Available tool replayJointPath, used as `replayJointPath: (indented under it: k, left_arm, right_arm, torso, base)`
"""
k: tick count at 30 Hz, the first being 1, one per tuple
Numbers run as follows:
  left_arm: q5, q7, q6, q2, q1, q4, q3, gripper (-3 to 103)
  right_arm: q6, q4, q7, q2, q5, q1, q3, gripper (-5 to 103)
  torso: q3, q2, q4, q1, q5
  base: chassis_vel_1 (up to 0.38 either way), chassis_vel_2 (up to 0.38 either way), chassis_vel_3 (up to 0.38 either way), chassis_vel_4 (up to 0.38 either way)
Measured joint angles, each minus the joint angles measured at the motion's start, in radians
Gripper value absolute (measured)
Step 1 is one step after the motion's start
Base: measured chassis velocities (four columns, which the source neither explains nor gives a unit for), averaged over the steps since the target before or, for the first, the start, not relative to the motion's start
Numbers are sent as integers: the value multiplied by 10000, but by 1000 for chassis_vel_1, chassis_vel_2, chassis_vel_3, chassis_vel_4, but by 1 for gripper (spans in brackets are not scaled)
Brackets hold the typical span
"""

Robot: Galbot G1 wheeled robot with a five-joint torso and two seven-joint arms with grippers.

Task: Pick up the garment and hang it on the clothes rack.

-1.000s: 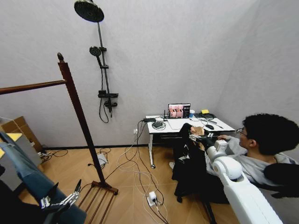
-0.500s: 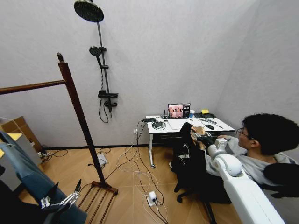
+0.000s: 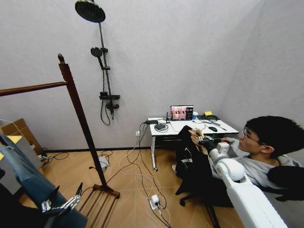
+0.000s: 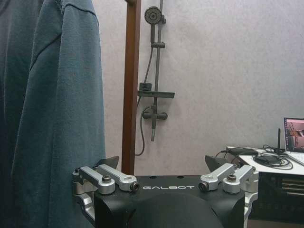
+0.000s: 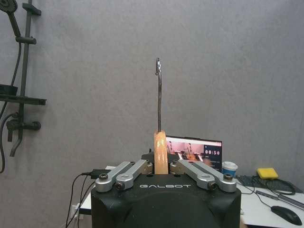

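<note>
Task is about half done, judging by the layout: the garment is picked up and off the floor, but it is well apart from the clothes rack point(image 3: 78, 114), so the carry across and the hooking on are left. Rack sits at 9 o'clock in the head view — tall dark reddish-brown wood, round knob finial on the post, one horizontal bar running off the picture's left edge, slatted shelf at the bottom, smooth turned finish. A blue-grey denim-like coat point(image 4: 57, 118) hangs on it already, heavy weave, stiff folds. White worktop point(image 3: 228, 128) at 3 o'clock carries a laptop and cables; a seated person is beside it, with a hand on the black garment. The garment point(image 3: 190, 161) hangs at 4 o'clock just in front of that worktop — black, thin, limp, draping in loose vertical folds. Right gripper point(image 5: 161, 164) has its jaws closed narrow on the hanger point(image 5: 160, 154) neck, light unfinished-looking wood, with the thin metal hook standing straight up out of it. Left gripper point(image 4: 164, 164) is parked low at 7 o'clock near the rack base, jaws spread wide, holding nothing — black body, bare aluminium linkages.
</note>
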Motion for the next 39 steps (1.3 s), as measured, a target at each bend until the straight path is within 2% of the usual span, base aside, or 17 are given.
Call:
replayJointPath:
  k: [4,7,15,24,39]
  left_arm:
    - [0,0,0,0,0,0,0,100]
    - [0,0,0,0,0,0,0,100]
    - [0,0,0,0,0,-1,0,100]
    - [0,0,0,0,0,0,0,100]
    - [0,0,0,0,0,0,0,100]
  right_arm:
    - [-75,815,27,63,-10,-463,87,10]
    - [-324,2136,64,81,222,-888,110,10]
    - [-830,3703,219,-19,513,-1025,-251,10]
    - [-994,4129,290,-99,765,-938,-897,10]
    - [-1030,4026,269,-190,1167,-640,-1266,10]
  torso:
    - [0,1,-3,0,3]
    - [0,1,-3,0,1]
    - [0,1,-3,0,1]
    - [0,1,-4,0,3]
    - [1,0,-2,0,3]
  base:
    - [0,0,0,0]
    - [0,0,0,0]
    - [0,0,0,0]
    - [0,0,0,0]
    - [75,69,70,70]
